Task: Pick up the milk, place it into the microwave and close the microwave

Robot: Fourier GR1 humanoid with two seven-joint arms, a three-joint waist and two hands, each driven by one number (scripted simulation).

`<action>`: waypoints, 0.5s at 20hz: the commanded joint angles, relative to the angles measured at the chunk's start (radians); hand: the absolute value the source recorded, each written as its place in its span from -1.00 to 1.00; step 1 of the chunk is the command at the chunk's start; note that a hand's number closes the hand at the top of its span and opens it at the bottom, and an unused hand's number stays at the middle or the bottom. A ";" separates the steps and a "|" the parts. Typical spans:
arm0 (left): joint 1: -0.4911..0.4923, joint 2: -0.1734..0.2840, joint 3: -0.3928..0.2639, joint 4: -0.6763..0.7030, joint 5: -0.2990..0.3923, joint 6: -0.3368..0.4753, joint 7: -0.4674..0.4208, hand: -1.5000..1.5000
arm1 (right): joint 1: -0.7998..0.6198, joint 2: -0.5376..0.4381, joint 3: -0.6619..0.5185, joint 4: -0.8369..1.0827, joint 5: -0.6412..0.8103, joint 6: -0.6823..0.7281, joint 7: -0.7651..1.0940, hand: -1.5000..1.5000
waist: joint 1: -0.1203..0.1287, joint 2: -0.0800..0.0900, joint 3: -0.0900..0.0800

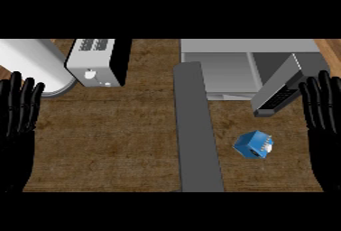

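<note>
Milk carton [254, 144], blue with a white patch on one face, lying tilted on the brown bench [120, 144], just inward of the right hand [321, 117] and slightly below its fingertips, apart from them, touching nothing but the bench. Right hand showing at the right edge, fingers [313, 97] straight and pointing up, holding nothing. Left hand [19, 117] showing at the left edge, fingers [24, 94] likewise straight and spread, holding nothing, well apart from the carton.

Microwave [226, 67] standing up and inward from the right fingertips, cavity showing pale grey, door [285, 88] standing open at the cavity's left side. Door showing as a grey strip [198, 135] running down the middle of the bench between the two hands, carton lying on the right-hand side of it, near but not touching.

Toaster [100, 61], white with a dark side, sitting up and inward from the left fingertips. White cylinder [36, 63] lying just above the left fingers, beside the toaster; touching the toaster or not, hard to tell.
</note>
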 commanded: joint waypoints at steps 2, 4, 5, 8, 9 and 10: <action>0.033 0.002 0.018 -0.018 0.027 -0.019 0.021 -1.00 | 0.007 0.062 0.075 -0.043 0.150 -0.169 -0.012 -1.00 | 0.005 -0.001 -0.005; -0.010 -0.041 -0.063 -0.051 -0.036 0.029 0.082 -1.00 | 0.021 0.063 0.140 -0.075 0.259 -0.321 -0.025 -1.00 | -0.001 -0.003 -0.005; -0.044 -0.017 -0.012 -0.003 -0.008 0.015 0.057 -1.00 | 0.006 0.063 0.170 -0.064 0.318 -0.397 -0.023 -1.00 | -0.001 -0.001 -0.006; 0.072 -0.102 -0.032 -0.001 0.113 0.012 0.068 -1.00 | -0.078 0.064 0.325 -0.032 0.223 -0.472 0.061 -1.00 | 0.024 -0.001 -0.007; 0.067 -0.110 -0.072 -0.015 0.087 0.018 0.102 -1.00 | -0.048 0.064 0.418 -0.026 0.264 -0.555 0.051 -1.00 | 0.017 -0.002 -0.006; 0.104 -0.107 -0.056 -0.023 0.108 0.005 0.079 -1.00 | -0.047 0.064 0.464 0.007 0.282 -0.585 0.037 -1.00 | 0.017 -0.001 -0.006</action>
